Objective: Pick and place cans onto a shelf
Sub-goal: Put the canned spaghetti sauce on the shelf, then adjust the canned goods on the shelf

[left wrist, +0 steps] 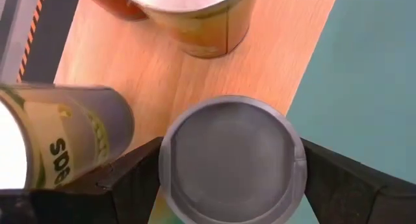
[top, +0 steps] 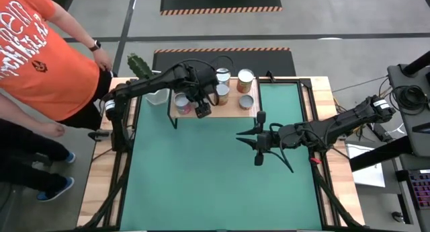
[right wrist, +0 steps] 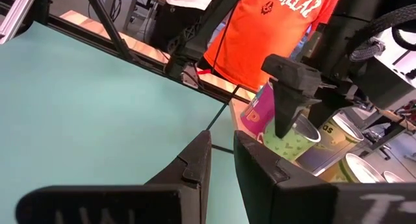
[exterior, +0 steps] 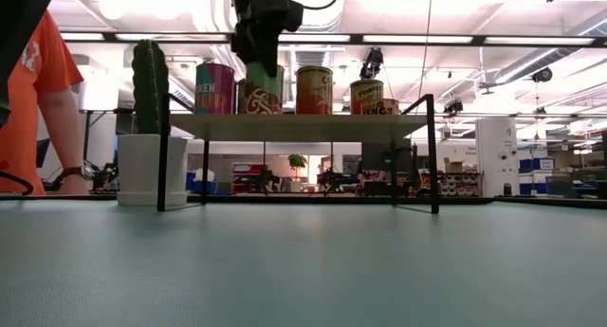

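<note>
The shelf, a light-wood board on black legs, stands at the table's far side and carries several cans. My left gripper points down over its near left part. Its fingers stand on either side of a green-labelled can with a grey top, which stands upright on the board. Beside it stand a pink can, a red-orange can and a yellow can. My right gripper hovers over the mat right of centre, slightly open and holding nothing. My left gripper comes from above, pointing down, one finger on each of two opposite sides of the green can, just under its top rim. No gap shows between fingers and can, so I cannot tell whether they touch it. The can's base rests on the shelf.
A cactus in a white pot stands just left of the shelf. A person in an orange shirt stands at the table's far left corner. The green mat in front of the shelf is free room.
</note>
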{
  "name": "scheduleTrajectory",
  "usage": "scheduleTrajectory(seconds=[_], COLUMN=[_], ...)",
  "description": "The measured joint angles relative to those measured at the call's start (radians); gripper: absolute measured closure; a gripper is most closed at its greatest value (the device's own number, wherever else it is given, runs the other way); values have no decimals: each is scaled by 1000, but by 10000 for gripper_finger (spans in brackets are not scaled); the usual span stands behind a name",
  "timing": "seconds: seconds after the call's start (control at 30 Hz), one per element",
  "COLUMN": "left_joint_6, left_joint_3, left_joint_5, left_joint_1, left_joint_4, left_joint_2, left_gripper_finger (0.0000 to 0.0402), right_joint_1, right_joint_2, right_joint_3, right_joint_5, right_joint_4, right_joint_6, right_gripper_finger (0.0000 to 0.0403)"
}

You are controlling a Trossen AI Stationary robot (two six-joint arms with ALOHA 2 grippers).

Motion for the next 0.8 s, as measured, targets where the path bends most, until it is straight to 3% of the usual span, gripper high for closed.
scheduleTrajectory(seconds=[0.27,0.8], left_joint_6=[33,91], left_joint_3=[22,239], left_joint_5=[-7,-7], left_joint_1=[0,-27], left_joint_4=[-9,-58], left_joint_2=[0,-5], left_gripper_finger=[93,93], right_joint_1=[0,0], right_joint_2=[0,0], right_joint_3=[0,0], right_joint_5=[0,0], right_joint_4=[0,-2], right_joint_6=[0,8], right_gripper_finger=[346,346])
